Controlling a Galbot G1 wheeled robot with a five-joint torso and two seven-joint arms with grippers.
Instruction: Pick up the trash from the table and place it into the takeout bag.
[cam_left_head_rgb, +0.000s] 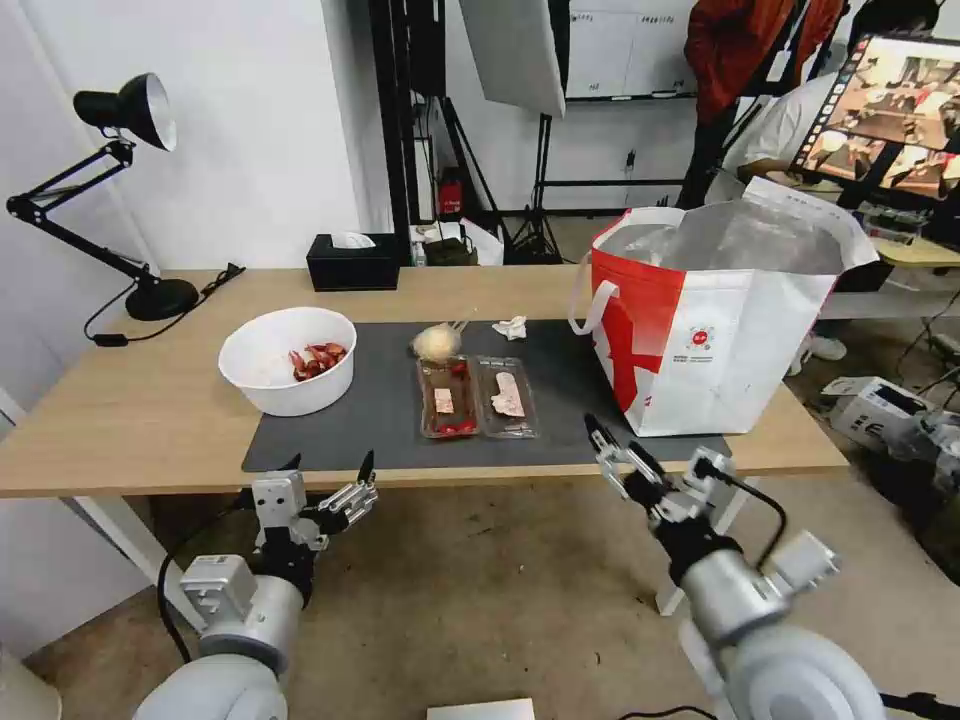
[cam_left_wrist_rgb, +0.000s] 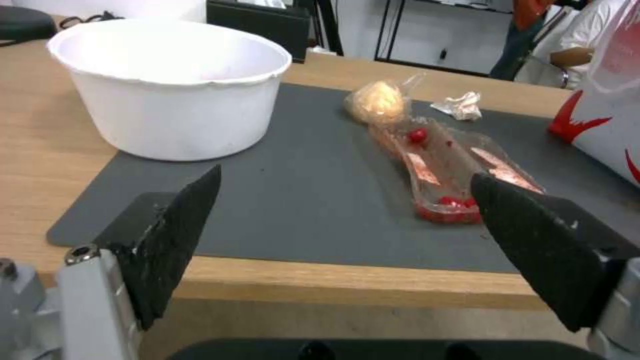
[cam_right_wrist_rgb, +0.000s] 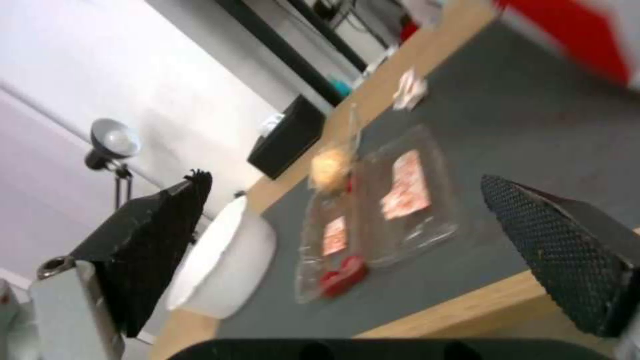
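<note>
On the dark mat (cam_left_head_rgb: 390, 425) of the table (cam_left_head_rgb: 140, 420) lies the trash. It is a white bowl of red shells (cam_left_head_rgb: 287, 360) (cam_left_wrist_rgb: 173, 100) (cam_right_wrist_rgb: 227, 260), a clear hinged tray with red scraps (cam_left_head_rgb: 477, 397) (cam_left_wrist_rgb: 447, 170) (cam_right_wrist_rgb: 380, 210), a beige wrapped ball (cam_left_head_rgb: 436, 343) (cam_left_wrist_rgb: 377, 100) (cam_right_wrist_rgb: 330, 167) and a crumpled tissue (cam_left_head_rgb: 511, 326) (cam_left_wrist_rgb: 460, 105) (cam_right_wrist_rgb: 408, 90). The red-and-white takeout bag (cam_left_head_rgb: 715, 320) (cam_left_wrist_rgb: 607, 115) stands open at the mat's right end. My left gripper (cam_left_head_rgb: 330, 465) (cam_left_wrist_rgb: 345, 176) is open and empty just off the table's front edge, below the bowl. My right gripper (cam_left_head_rgb: 618, 445) (cam_right_wrist_rgb: 345, 180) is open and empty at the front edge, near the bag's front corner.
A black desk lamp (cam_left_head_rgb: 130, 110) stands at the table's far left and a black tissue box (cam_left_head_rgb: 352, 262) (cam_right_wrist_rgb: 287, 137) at its back edge. Tripods, a monitor (cam_left_head_rgb: 890, 100) and people stand behind. Boxes and cables lie on the floor at the right (cam_left_head_rgb: 880, 410).
</note>
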